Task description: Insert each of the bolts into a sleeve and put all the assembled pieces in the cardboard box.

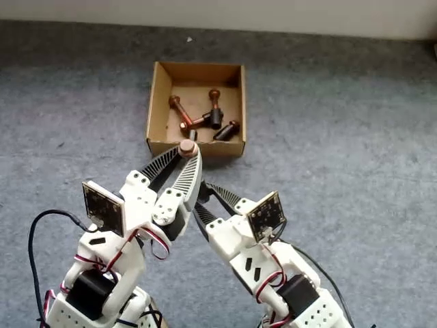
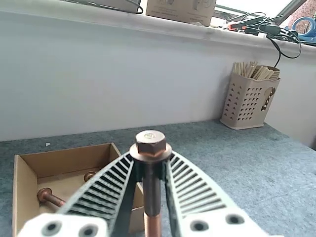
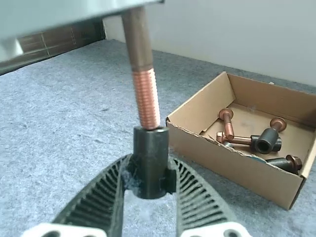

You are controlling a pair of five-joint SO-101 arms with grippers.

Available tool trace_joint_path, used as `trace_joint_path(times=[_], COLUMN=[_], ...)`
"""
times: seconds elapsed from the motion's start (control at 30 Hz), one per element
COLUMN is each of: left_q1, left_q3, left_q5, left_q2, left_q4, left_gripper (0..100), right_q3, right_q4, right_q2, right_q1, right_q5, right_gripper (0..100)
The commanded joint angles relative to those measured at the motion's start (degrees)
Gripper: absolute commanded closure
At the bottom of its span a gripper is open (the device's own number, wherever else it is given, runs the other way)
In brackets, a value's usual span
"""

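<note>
Right wrist view: right tool [image 3: 149, 173] pinches the stiff sleeve [image 3: 149, 148], left tool [image 2: 150, 160] the likely slippery bolt [image 2: 151, 192] under its head.

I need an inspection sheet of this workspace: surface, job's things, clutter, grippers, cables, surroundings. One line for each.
Surface: grey carpet-like cover.
Job's things: cardboard box holds several bolt-and-sleeve pieces; one bolt stands upright, threaded end at the mouth of a black sleeve.
Clutter: beige basket of sticks by the wall.
Grippers: left gripper shut on the bolt under its head; right gripper shut on the sleeve.
Cables: black cable loops beside the left arm's base.
Surroundings: white wall; ledge with cables.
</note>
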Motion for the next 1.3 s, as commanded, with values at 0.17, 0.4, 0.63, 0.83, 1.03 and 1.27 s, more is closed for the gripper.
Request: trace_joint_path(times=[0.17,0.4,0.63,0.83,1.03,1.27], left_q1=[0.57,0.92,1.01,1.01,0.84,1.01], left_q3=[0.92,0.31,0.48,0.57,0.57,0.13], left_q5=[0.18,0.09,0.09,0.09,0.09,0.09], left_q2=[-0.84,-1.36,-1.10,-0.92,-1.01,-1.36], left_q4=[-1.41,0.70,0.79,0.79,0.79,2.81], left_gripper=[99,99,99,99,99,99], right_q3=[6.11,6.02,6.02,6.02,6.02,6.29], right_q4=[-1.63,-1.71,-5.49,-5.67,-5.76,-9.89], right_q2=[-1.27,-1.27,-1.27,-1.27,-1.27,-1.27], right_q1=[-1.01,2.51,2.42,2.07,-1.89,-1.63], right_q5=[0.53,0.53,0.53,0.53,8.35,8.97], right_gripper=[99.3,99.3,99.4,99.4,99.4,99.4])
